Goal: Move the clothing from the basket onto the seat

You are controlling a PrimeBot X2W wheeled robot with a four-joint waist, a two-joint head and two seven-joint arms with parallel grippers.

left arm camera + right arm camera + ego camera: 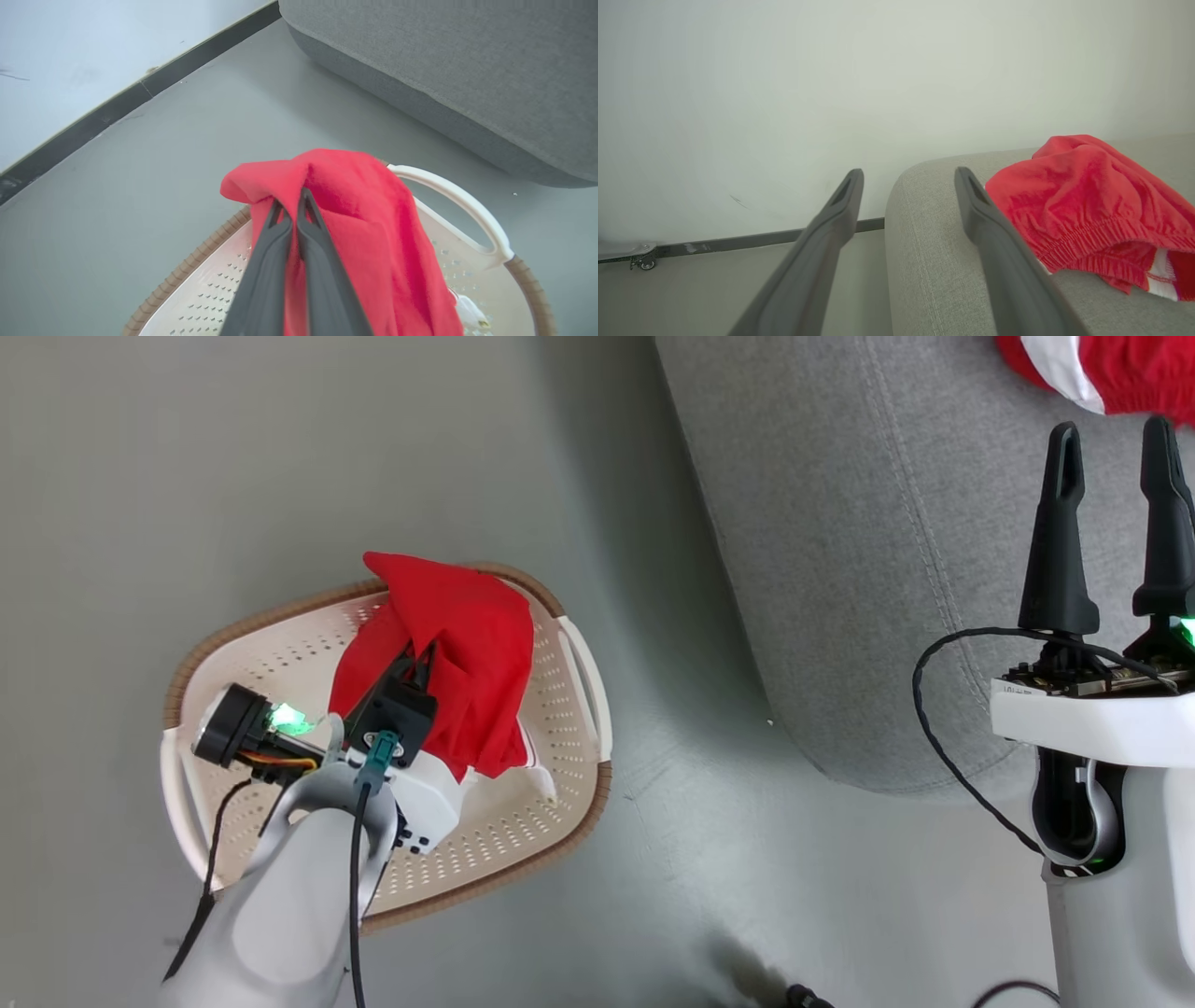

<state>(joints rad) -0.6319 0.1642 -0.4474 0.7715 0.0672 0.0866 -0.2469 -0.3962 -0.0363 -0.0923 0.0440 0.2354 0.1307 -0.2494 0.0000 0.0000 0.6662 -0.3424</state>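
Head view: basket (523, 840) sits on the grey floor (187, 476) beside the seat (840, 569), left hand (290, 207) pinched tight on a red garment (467, 644) over it. Right hand (1111, 429) is spread wide over the seat, where another red garment (1087, 196) lies. White wall (784, 93), dark skirting (117, 107).

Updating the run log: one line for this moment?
left gripper: shut on red garment over basket | right gripper: open, empty, by seat | second garment: on seat

Red, cream and grey
We see red clothing (471, 644), a cream, hole-dotted basket (509, 831) rimmed brown, a light grey seat (868, 569).
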